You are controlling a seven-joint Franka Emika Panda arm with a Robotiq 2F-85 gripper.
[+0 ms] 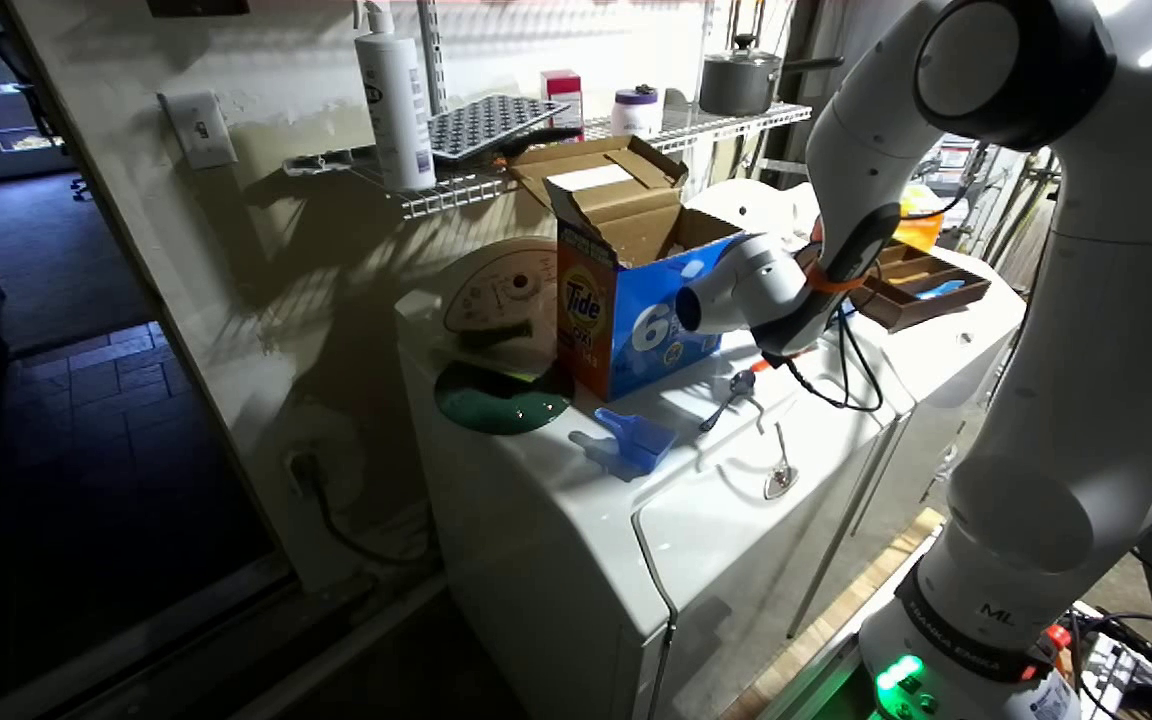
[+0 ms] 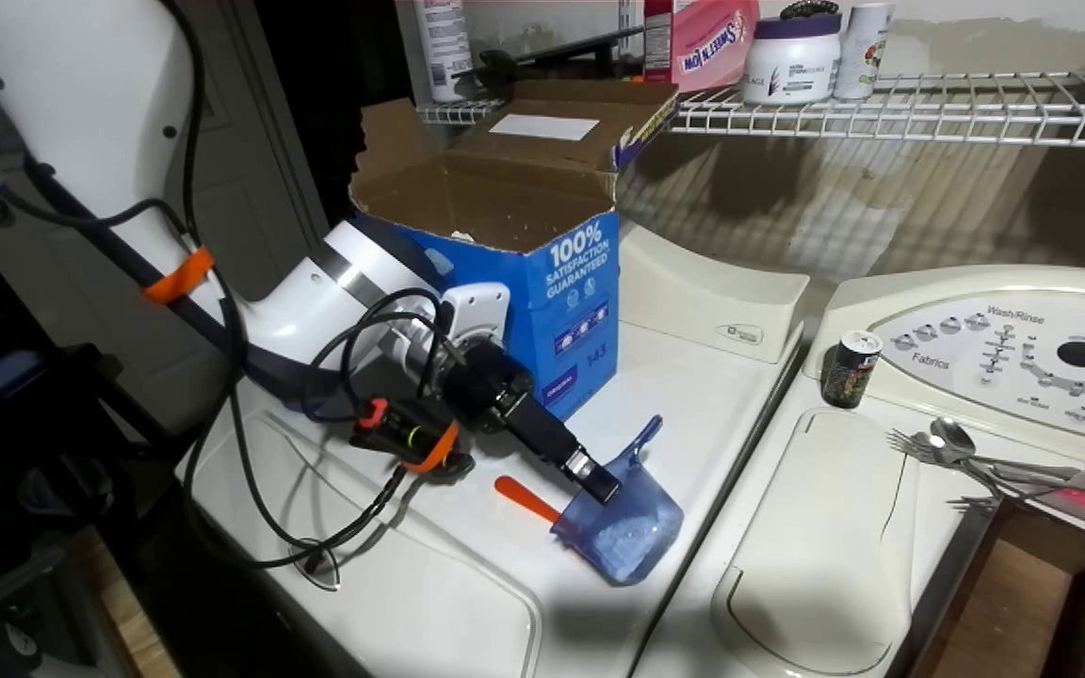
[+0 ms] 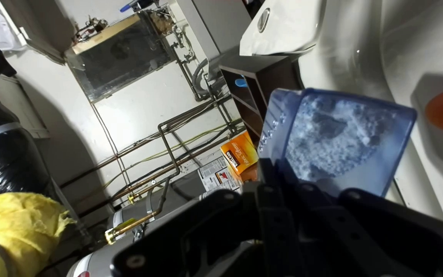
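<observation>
- Clock centred on the claw (image 2: 605, 488): it's nipped right together, fingers clamped on the thin wall of the scoop (image 2: 632, 541), which carries pale grains.
- Scoop sits at the fingertips, toward 5 o'clock, its handle poking up to 1.
- And here's the big obstacle! The box (image 2: 557, 311), flaps up, looms at 11, just behind the wrist (image 2: 491, 381).
- Orange handle (image 2: 522, 496) at 9, disappearing behind the scoop.
- Cables (image 2: 386, 499) loop low between 8 and 9.
- In an exterior view, clock now on the box: second scoop (image 1: 644, 442) at 6, green disc (image 1: 503, 405) at 8, dark spoon (image 1: 740, 384) and silver utensil (image 1: 781, 482) both near 5.
- Claw's clock again: over on the washer (image 2: 816, 527), can (image 2: 851, 372) at 2, cutlery (image 2: 985, 461) at 3, tray (image 2: 1023, 579) just past it.
- Up toward 1, well apart from the claw, a jar (image 2: 789, 66) stands on the shelf (image 2: 929, 108).
- Edges: the seam (image 2: 726, 494) between the washer and the white machine (image 2: 679, 391) slants by at 3, just beside the scoop; the machine's front edge falls away past the cables, about 8.
- Room: white top stretches out at 6, and another strip runs at 1, between box and seam.
</observation>
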